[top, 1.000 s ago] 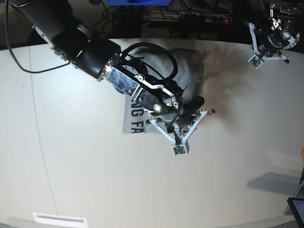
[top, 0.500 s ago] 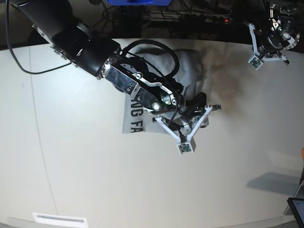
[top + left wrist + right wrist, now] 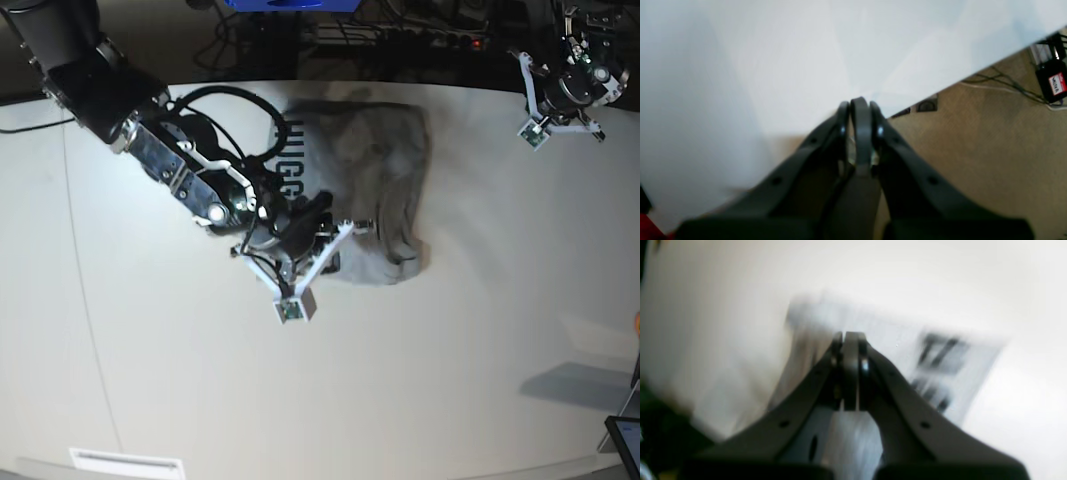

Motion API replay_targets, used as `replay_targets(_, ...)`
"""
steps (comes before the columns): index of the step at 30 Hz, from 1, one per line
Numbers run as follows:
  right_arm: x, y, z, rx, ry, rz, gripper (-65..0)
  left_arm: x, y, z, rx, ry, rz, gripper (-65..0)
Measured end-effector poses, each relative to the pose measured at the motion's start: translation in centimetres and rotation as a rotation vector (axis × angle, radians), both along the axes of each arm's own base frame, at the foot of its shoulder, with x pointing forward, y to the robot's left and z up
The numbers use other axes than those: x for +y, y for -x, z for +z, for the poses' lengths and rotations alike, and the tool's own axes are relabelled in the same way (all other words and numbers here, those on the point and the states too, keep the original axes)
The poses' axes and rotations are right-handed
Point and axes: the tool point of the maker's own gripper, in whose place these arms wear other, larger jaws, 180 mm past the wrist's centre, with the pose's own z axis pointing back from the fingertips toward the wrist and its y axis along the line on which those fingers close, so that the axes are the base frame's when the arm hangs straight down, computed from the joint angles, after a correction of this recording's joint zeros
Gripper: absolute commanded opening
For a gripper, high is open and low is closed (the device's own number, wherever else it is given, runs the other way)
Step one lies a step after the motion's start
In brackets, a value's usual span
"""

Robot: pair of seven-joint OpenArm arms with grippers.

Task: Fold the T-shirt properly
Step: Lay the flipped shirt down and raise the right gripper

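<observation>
The grey T-shirt [image 3: 375,170] lies bunched in a rough rectangle at the table's back middle, with black letters [image 3: 293,172] along its left edge. My right gripper [image 3: 316,210] hovers over the shirt's lower left part, jaws shut with nothing seen between them. Its wrist view is blurred: the shut right gripper [image 3: 850,338] is above the T-shirt [image 3: 893,336], whose black print [image 3: 938,355] lies to the right. My left gripper [image 3: 585,65] is raised at the far right corner, away from the shirt. In its wrist view the left gripper [image 3: 860,106] is shut and empty.
The white table [image 3: 450,380] runs to a curved front edge. A tablet corner [image 3: 625,440] sits at the lower right and a white label [image 3: 125,462] at the lower left. Cables [image 3: 400,35] run behind the table. Beige carpet [image 3: 990,140] lies below the table edge.
My right arm has swung left off the shirt's middle, uncovering most of it. Its jaws opened briefly and are shut again. The left arm has barely moved.
</observation>
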Motion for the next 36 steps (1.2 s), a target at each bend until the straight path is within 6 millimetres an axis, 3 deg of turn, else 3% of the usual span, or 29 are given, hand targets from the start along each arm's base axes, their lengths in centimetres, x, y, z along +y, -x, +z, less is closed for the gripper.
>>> replay_targets(3, -2.0, 0.6, -0.8, 0.001, 0.038, -0.008, -65.0, -0.7, 0.0, 0.6, -0.014, 0.006, -0.030, -64.3)
replay_targets(7, -6.7, -0.1, -2.0, 0.028, 0.085, -0.171, -65.0, -1.1, 1.6, 0.0, 0.046, 0.015, -0.066, -64.5)
replay_targets(11, -8.2, 1.6, -1.9, 0.058, 0.042, -0.209, -65.0, -2.2, 2.7, -0.7, 0.052, 0.054, -0.043, -64.5)
replay_targets(13, -8.4, 2.6, -1.8, 0.062, 0.026, -0.215, -65.0, -3.2, 3.0, -0.9, 0.036, 0.101, -0.045, -64.5)
replay_targets(19, -7.0, 7.5, -5.1, 0.198, 0.025, -0.181, -65.0, -4.1, 2.3, -0.8, -0.008, 0.139, -0.049, -64.5)
replay_targets(26, -6.2, 10.6, -6.8, 0.266, 0.029, -0.164, -65.0, -4.2, 0.7, -0.3, -0.054, 0.147, -0.050, -64.5)
replay_targets(32, -5.9, 11.3, -7.1, 0.284, 0.025, -0.162, -65.0, -4.3, 1.0, -0.6, -0.038, 0.143, -0.050, -64.5)
replay_targets(36, -6.1, 11.1, -7.0, 0.282, 0.028, -0.160, -65.0, -7.7, 1.9, -2.0, 0.008, 0.213, -0.109, -64.5)
